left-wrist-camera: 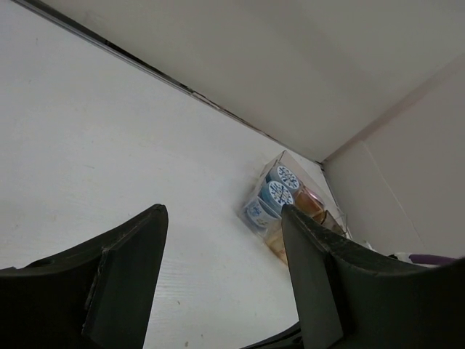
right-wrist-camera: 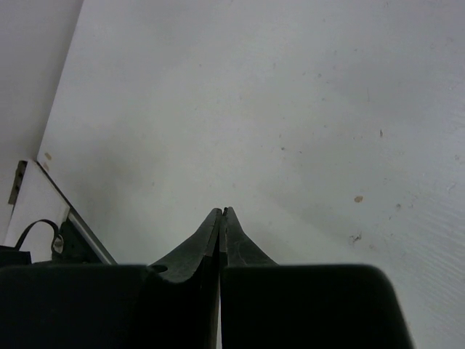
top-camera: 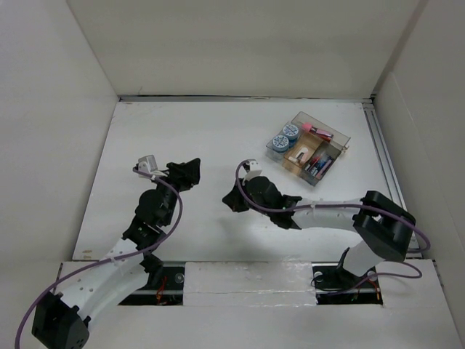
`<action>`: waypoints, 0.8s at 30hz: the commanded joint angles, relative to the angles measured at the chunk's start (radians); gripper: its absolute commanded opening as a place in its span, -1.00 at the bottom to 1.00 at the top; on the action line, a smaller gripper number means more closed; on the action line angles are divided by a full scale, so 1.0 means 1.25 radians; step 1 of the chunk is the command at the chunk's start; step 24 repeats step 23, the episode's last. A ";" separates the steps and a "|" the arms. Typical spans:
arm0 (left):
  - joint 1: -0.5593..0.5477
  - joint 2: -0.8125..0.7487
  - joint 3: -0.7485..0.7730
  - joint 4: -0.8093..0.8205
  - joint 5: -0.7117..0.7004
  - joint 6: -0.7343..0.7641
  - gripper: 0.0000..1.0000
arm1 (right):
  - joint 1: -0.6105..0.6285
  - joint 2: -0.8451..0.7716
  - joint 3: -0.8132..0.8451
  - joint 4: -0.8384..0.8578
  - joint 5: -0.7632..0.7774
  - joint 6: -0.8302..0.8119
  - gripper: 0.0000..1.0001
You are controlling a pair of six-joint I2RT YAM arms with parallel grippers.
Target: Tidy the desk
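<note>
The desk [top-camera: 203, 138] is a flat white tabletop walled by pale panels. My left gripper [top-camera: 193, 170] hovers over its left-centre, open, nothing between its dark fingers [left-wrist-camera: 134, 269]; in the left wrist view the left gripper [left-wrist-camera: 224, 212] points across bare desk [left-wrist-camera: 109, 160] toward the far right corner. My right gripper [top-camera: 234, 198] is low over the middle of the desk, aimed left. In the right wrist view the right gripper [right-wrist-camera: 220, 211] is shut, its fingertips pressed together with nothing between them, over the white desk [right-wrist-camera: 254, 109].
A small clear compartmented tray [top-camera: 309, 147] sits at the back right, holding blue-lidded round pots [top-camera: 284, 137] and small pens or markers. The tray [left-wrist-camera: 290, 207] also shows ahead of the left fingers. A metal rail [top-camera: 383, 156] runs along the right edge.
</note>
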 commanded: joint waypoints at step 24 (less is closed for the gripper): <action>-0.002 -0.046 0.070 -0.041 0.094 0.016 0.33 | 0.009 -0.121 -0.036 -0.008 0.073 -0.005 -0.16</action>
